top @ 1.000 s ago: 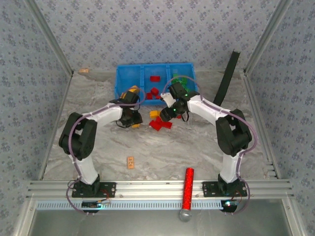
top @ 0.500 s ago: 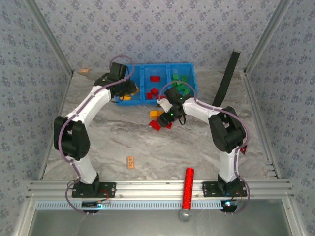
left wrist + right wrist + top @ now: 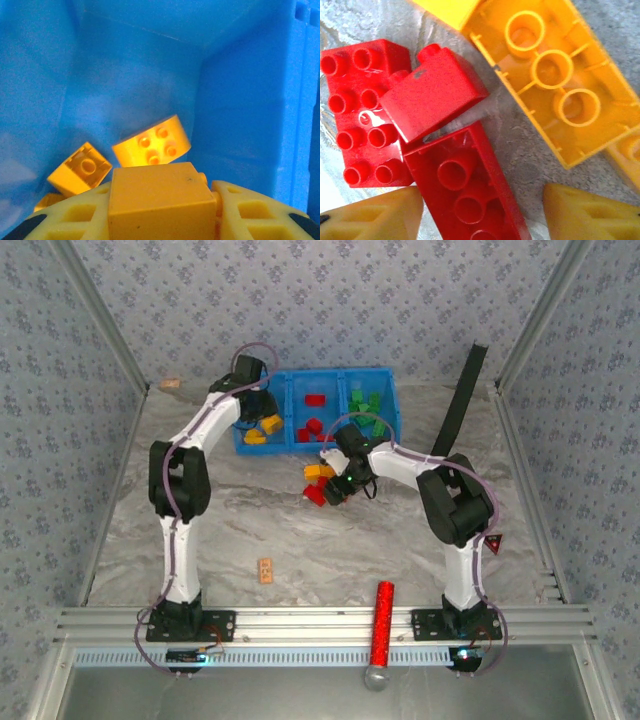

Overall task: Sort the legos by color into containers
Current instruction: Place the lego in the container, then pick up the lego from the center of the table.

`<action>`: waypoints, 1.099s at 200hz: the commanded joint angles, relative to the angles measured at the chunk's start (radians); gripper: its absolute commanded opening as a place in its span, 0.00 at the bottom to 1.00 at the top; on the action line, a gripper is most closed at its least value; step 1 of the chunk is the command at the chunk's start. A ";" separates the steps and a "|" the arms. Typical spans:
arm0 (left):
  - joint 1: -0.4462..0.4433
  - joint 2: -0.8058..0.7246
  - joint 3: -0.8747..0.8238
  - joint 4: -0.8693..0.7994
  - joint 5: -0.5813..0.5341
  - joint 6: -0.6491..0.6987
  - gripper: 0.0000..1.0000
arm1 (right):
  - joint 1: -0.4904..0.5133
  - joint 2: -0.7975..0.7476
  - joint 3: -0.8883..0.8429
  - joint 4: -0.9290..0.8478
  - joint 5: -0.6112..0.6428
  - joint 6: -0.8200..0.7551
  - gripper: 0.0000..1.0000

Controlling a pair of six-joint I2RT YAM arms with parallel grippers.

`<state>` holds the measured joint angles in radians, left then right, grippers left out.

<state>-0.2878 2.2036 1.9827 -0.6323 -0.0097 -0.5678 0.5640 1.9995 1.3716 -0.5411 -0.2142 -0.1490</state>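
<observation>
The containers (image 3: 316, 373) are three joined blue bins at the back. In the top view the left one holds yellow legos (image 3: 262, 428), the middle one red legos (image 3: 314, 426) and the right one green legos (image 3: 366, 403). My left gripper (image 3: 250, 406) reaches into the left bin and is shut on a yellow-orange lego (image 3: 159, 197), above three more yellow legos (image 3: 151, 145) and beside the blue wall (image 3: 240, 100). My right gripper (image 3: 480, 215) is open, low over the table. An upside-down red lego (image 3: 465, 192) lies between its fingers, with a gap on the right. Other red legos (image 3: 362, 110) and a yellow lego (image 3: 550, 85) lie around it.
A flat tan block (image 3: 265, 569) lies on the marble table (image 3: 400, 550) near the front. A red glittery cylinder (image 3: 381, 623) rests across the front rail. A black bar (image 3: 462, 400) leans at the back right. Patterned walls close in three sides.
My left arm has swung from the table up to the left bin with the yellow-orange lego in its grip. My right gripper has shifted slightly left and lower onto the loose red legos.
</observation>
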 commanded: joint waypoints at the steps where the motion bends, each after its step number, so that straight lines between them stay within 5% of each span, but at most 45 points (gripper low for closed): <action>1: 0.006 0.024 0.073 -0.041 0.017 0.023 0.33 | 0.009 0.027 -0.004 -0.026 -0.027 -0.005 0.58; 72: 0.012 0.085 0.085 -0.041 0.031 0.010 0.47 | 0.019 -0.012 -0.065 -0.093 0.003 0.036 0.32; 157: 0.012 -0.016 -0.015 -0.015 0.015 0.025 0.61 | 0.006 -0.268 -0.011 -0.150 -0.043 0.061 0.28; 220: -0.002 -0.233 -0.189 0.009 0.019 0.051 0.63 | -0.008 -0.142 0.303 -0.094 0.101 0.065 0.27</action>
<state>-0.2817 2.1143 1.8362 -0.6342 0.0109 -0.5518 0.5606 1.7809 1.5551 -0.6598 -0.1959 -0.1001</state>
